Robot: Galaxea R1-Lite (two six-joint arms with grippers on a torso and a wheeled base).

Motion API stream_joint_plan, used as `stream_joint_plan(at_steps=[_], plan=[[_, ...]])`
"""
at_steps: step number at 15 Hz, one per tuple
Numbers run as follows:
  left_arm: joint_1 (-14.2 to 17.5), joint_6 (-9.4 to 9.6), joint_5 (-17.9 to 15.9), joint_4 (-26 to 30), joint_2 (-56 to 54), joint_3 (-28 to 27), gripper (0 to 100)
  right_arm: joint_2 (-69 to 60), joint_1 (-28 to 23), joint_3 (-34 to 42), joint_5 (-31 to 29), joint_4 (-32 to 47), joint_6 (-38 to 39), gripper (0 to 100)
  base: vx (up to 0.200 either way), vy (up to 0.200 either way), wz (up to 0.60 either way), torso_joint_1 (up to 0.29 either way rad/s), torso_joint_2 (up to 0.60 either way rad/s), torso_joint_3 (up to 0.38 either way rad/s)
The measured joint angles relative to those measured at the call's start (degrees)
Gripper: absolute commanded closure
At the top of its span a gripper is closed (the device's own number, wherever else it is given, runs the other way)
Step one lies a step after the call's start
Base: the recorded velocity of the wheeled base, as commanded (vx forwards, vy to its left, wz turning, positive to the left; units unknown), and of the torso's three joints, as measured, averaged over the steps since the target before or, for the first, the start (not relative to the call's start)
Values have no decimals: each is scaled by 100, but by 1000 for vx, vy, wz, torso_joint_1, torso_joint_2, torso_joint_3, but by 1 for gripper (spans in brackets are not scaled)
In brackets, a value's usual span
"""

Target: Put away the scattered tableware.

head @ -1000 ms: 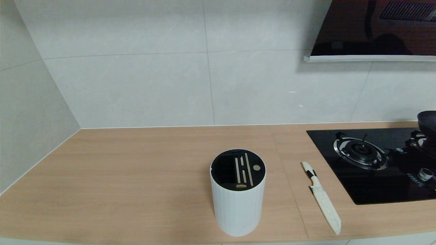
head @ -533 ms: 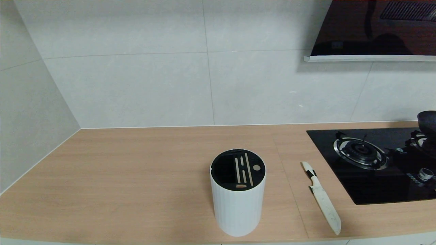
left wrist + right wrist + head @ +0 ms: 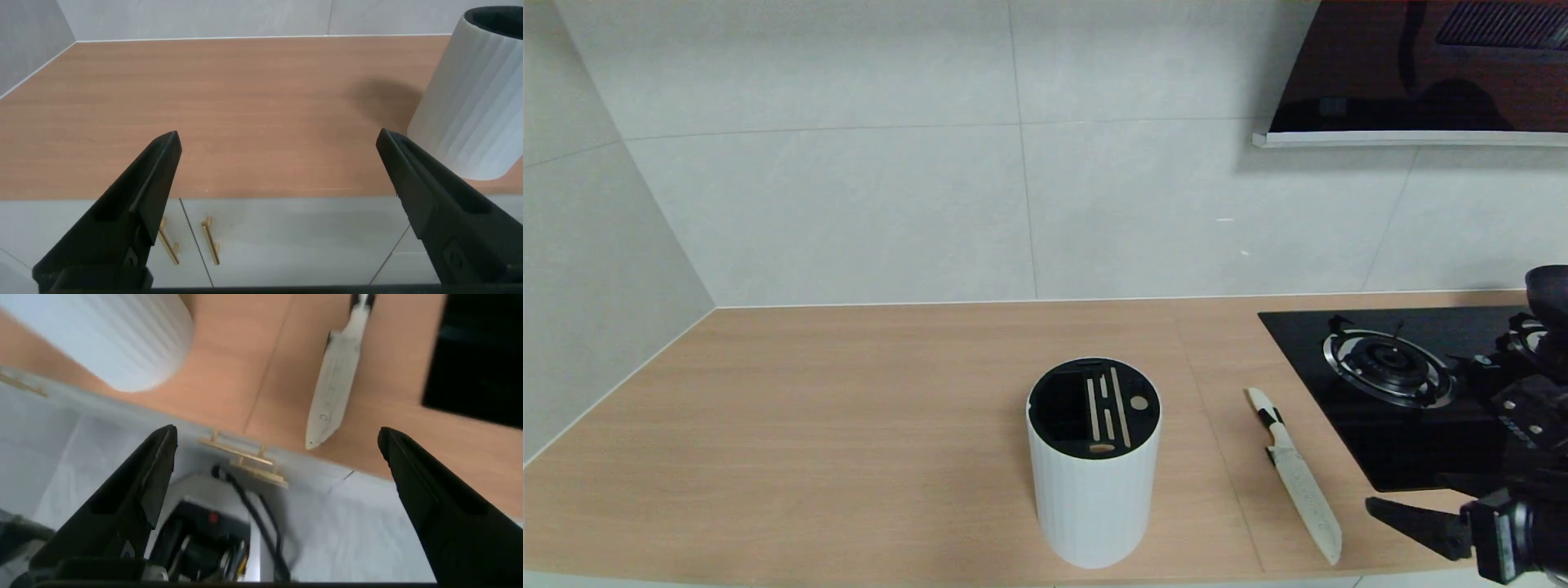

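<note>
Two grippers are held with fingers spread wide and nothing between them. The left gripper (image 3: pixel 276 140) is placed low at the front edge of the wooden countertop (image 3: pixel 849 425), near the white ribbed knife holder (image 3: pixel 1094 490), which stands upright with a black slotted top. A cream-bladed knife (image 3: pixel 1294 474) is laid flat just right of the holder, apart from it, tip toward the front edge. The right gripper (image 3: pixel 276 434) is held off the counter's edge near that tip, untouching. A black gas hob (image 3: pixel 1339 433) is set farthest right.
</note>
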Motion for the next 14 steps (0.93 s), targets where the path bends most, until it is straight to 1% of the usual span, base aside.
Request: stream_joint_plan(at_steps=[3,7,9,11,14], plan=[[0,-2,0,0,0,0,0,1469,33,-52,-372,-1123,-4,0,0,0,0,0,0,0],[0,-2,0,0,0,0,0,3291,184,-361,-1106,-2388,-13,0,0,0,0,0,0,0],[0,-2,0,0,0,0,0,3969,243,-734,-1343,-2601,-17,0,0,0,0,0,0,0],[0,-2,0,0,0,0,0,4454,265,-1117,-1423,-2631,-15,0,0,0,0,0,0,0],[0,-2,0,0,0,0,0,4920,269,-1414,-1570,-2645,7,0,0,0,0,0,0,0]])
